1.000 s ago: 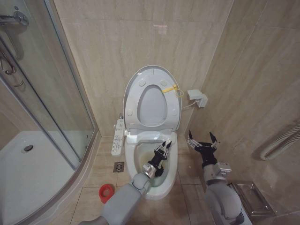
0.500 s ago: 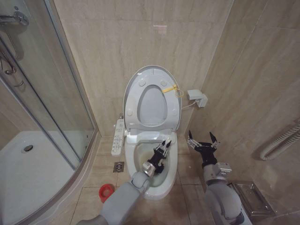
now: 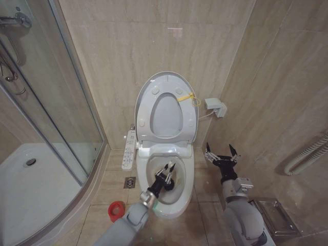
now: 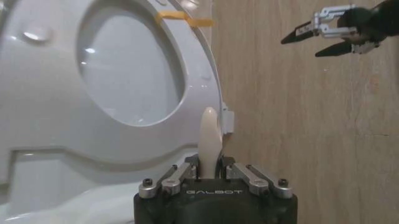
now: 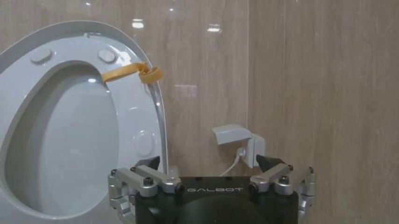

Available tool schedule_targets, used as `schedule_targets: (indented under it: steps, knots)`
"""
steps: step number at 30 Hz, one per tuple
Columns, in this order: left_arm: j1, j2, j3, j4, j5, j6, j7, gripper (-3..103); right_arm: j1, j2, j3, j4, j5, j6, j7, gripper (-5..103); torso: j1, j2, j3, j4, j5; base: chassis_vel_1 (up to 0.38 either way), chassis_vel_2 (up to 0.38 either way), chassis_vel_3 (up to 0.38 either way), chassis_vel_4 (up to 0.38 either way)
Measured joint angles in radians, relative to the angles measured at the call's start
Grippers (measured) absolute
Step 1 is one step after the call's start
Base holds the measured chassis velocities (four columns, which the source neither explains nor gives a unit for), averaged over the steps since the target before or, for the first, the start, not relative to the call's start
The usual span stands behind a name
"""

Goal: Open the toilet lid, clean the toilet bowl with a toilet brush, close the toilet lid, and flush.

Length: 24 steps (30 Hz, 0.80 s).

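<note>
Lid up, you're mid-scrub in the bowl.

Your toilet brush (image 4: 210, 135) sits clamped by its white handle in the left claw (image 3: 167, 171), head down inside the toilet bowl (image 3: 154, 201); the toilet lid (image 3: 147, 88) stands raised against the wall beyond that claw. The right claw (image 3: 221, 155) waits wide beside the bowl. I judge closing and flushing remain; the red cup holder (image 3: 116, 210) waits on the floor.

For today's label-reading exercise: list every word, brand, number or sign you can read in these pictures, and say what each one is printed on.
"GALBOT" – on the black body of the left gripper, which is shut on the toilet brush handle.
"GALBOT" – on the black body of the right gripper, open beside the toilet bowl.
Button panel beside the bowl: markings too small to read.
No other readable text.
</note>
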Motion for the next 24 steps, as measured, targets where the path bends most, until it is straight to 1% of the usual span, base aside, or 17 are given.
schedule_targets:
  steps: [7,11,15,19,20,24]
  knots:
    - [0.065,0.06,-0.04,-0.039,-0.009,-0.018,0.003,21,0.0,0.0,0.0,0.0,0.0,0.0,0.0,100,0.0,0.0,0.0,0.0001,0.0002,0.0,0.0,0.0,0.0]
    - [0.076,0.07,-0.054,-0.047,-0.015,-0.024,0.005,21,0.0,0.0,0.0,0.0,0.0,0.0,0.0,100,0.0,0.0,0.0,0.0001,0.0002,0.0,0.0,0.0,0.0]
    - [0.07,0.06,-0.07,-0.059,-0.043,-0.026,0.005,21,0.0,0.0,0.0,0.0,0.0,0.0,0.0,100,0.0,0.0,0.0,0.0001,0.0002,0.0,0.0,0.0,0.0]
    - [0.042,0.029,-0.092,-0.089,-0.11,-0.026,0.007,21,0.0,0.0,0.0,0.0,0.0,0.0,0.0,100,0.0,0.0,0.0,0.0,0.0003,0.0,0.0,0.0,0.0]
    - [0.042,0.029,-0.092,-0.089,-0.11,-0.026,0.007,21,0.0,0.0,0.0,0.0,0.0,0.0,0.0,100,0.0,0.0,0.0,0.0,0.0003,0.0,0.0,0.0,0.0]
    - [-0.003,-0.003,-0.107,-0.085,-0.168,-0.028,0.022,21,0.0,0.0,0.0,0.0,0.0,0.0,0.0,100,0.0,0.0,0.0,0.0,0.0004,0.0,0.0,0.0,0.0]
